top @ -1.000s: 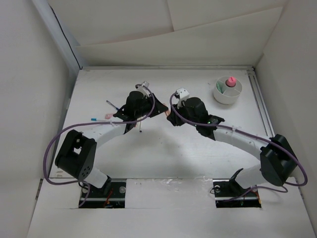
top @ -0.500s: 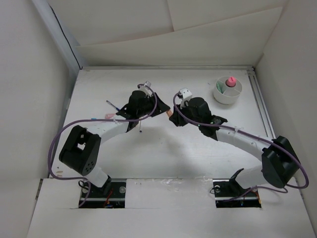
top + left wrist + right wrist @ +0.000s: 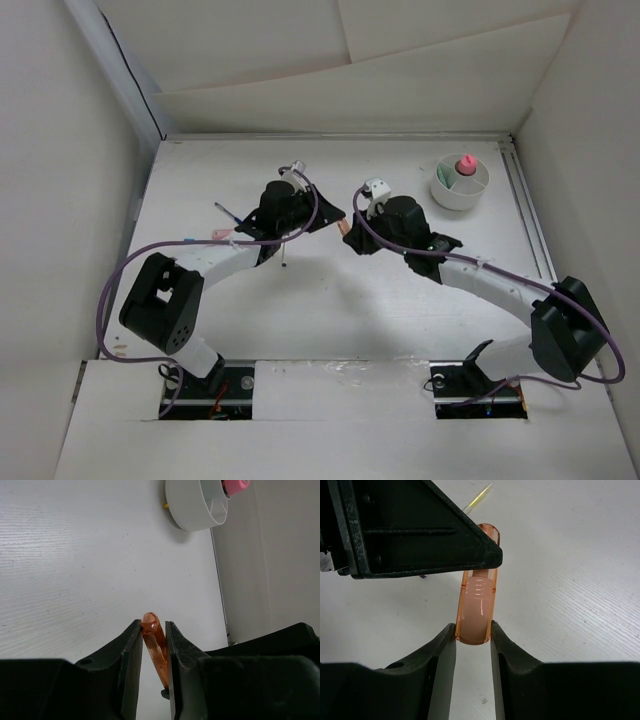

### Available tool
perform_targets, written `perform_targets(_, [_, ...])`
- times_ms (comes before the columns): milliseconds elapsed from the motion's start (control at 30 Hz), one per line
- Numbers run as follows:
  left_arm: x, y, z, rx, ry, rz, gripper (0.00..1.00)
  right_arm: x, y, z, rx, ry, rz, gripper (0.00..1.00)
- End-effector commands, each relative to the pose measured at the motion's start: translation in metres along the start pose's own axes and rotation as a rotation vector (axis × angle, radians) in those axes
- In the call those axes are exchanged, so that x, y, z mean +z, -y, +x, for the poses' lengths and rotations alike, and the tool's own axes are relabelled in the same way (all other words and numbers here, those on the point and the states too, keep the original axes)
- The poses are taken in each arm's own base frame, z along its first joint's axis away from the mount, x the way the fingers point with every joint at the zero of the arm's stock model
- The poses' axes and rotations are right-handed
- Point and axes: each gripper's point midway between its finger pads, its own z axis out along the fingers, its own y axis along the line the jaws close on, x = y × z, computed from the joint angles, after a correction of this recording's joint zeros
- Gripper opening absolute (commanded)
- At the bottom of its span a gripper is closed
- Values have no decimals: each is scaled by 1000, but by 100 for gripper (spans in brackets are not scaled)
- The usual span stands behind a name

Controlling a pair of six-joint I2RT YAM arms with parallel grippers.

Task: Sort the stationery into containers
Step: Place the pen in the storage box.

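Seen from above, a white counter (image 3: pixel 330 300) is carrying two robot arms that are meeting near its middle. At the far left, a thin dark-tipped pen (image 3: pixel 226 211) is lying loose on the counter, still waiting to be sorted.

The left arm (image 3: pixel 225 262) has been drawing its elbow slightly inward over the last second and is now almost still. The left jaws are pinching one end of a small orange piece (image 3: pixel 477 600) and appear to be holding it clear of the counter.

Just to the right, the right jaws are clamping the other end of the same piece, so both arms are gripping it at once, tip to tip. The right arm (image 3: pixel 480 280) has been edging a little to the right and is now barely moving.

This is looking like a handover from left to right that is nearly finished, with the left jaws likely to let go next. A yellow pencil (image 3: pixel 477 497) is lying on the counter beyond the jaws.

At the far right, well apart from the orange piece, the round white cup (image 3: pixel 458 203) is standing with a pink-capped tube (image 3: pixel 465 163) already upright in one compartment.
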Motion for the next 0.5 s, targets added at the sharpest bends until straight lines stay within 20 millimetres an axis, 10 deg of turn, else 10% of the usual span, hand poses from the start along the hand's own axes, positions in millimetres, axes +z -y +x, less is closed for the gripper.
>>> perform_targets(0, [2,15,-18,30,52,38,0,-2,-2,-20,-14,73,-27,20])
perform_targets(167, [5,26,-25,60,84,44,0,-18,4,-33,-11,125,-9,53])
perform_targets(467, [48,61,-51,142,164,23,0,-86,55,-51,58,183,281,68])
